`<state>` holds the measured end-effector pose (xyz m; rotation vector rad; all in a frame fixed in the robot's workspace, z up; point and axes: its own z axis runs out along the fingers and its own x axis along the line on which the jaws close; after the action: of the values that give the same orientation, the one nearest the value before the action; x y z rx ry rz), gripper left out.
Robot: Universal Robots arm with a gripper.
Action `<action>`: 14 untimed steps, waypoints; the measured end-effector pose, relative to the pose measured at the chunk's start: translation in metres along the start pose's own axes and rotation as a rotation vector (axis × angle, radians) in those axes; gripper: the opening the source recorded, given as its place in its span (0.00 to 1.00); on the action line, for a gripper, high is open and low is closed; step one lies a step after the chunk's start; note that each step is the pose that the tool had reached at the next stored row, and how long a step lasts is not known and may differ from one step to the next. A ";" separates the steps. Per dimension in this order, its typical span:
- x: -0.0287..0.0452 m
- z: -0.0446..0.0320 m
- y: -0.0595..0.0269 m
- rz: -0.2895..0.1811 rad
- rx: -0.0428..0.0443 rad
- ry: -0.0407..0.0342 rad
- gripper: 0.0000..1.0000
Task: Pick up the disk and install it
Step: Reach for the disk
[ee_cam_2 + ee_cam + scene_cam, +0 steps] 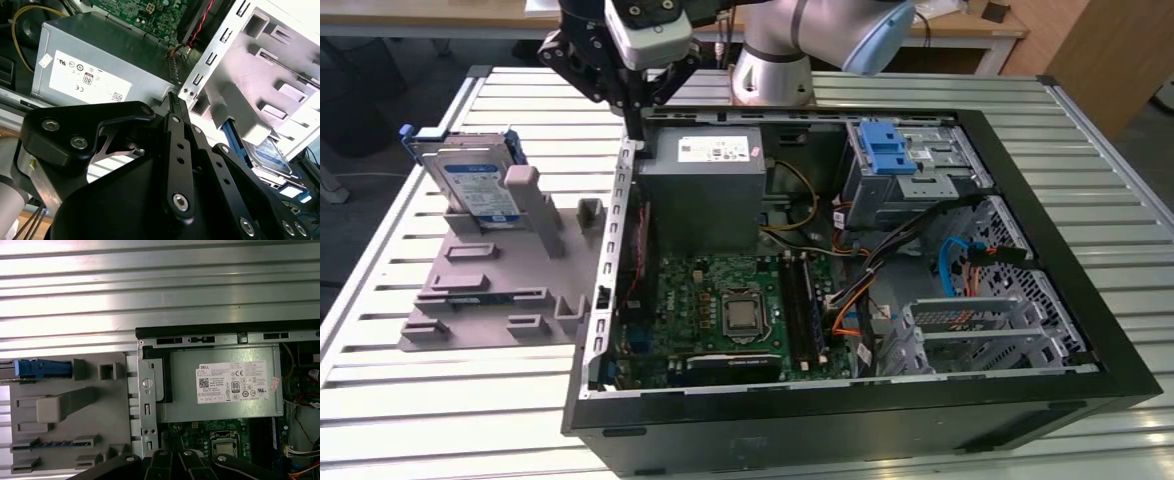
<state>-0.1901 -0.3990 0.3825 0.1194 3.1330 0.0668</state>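
The disk is a silver drive with a blue-and-white label and a blue frame. It stands on edge in a grey holder block on the exterior view's left, outside the open computer case. In the second wrist view the disk lies behind the holder's posts, and in the first wrist view the disk appears edge-on as a blue strip. My gripper hangs over the case's back corner beside the power supply, well apart from the disk. Its tip is shut with nothing in it.
Inside the case lie the motherboard, cables and a metal drive cage with a blue ribbed latch. The case's thin side wall stands between holder and power supply. The slatted metal table carries both.
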 end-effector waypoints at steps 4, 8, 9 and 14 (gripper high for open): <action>0.0063 0.0001 -0.0003 0.000 0.0000 0.0000 0.11; 0.0139 0.0002 0.0002 0.000 0.0001 0.0001 0.11; 0.0158 0.0003 0.0002 0.000 0.0000 0.0000 0.11; 0.0247 0.0006 0.0002 0.000 0.0000 0.0000 0.11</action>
<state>-0.2147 -0.3968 0.3817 0.1194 3.1331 0.0668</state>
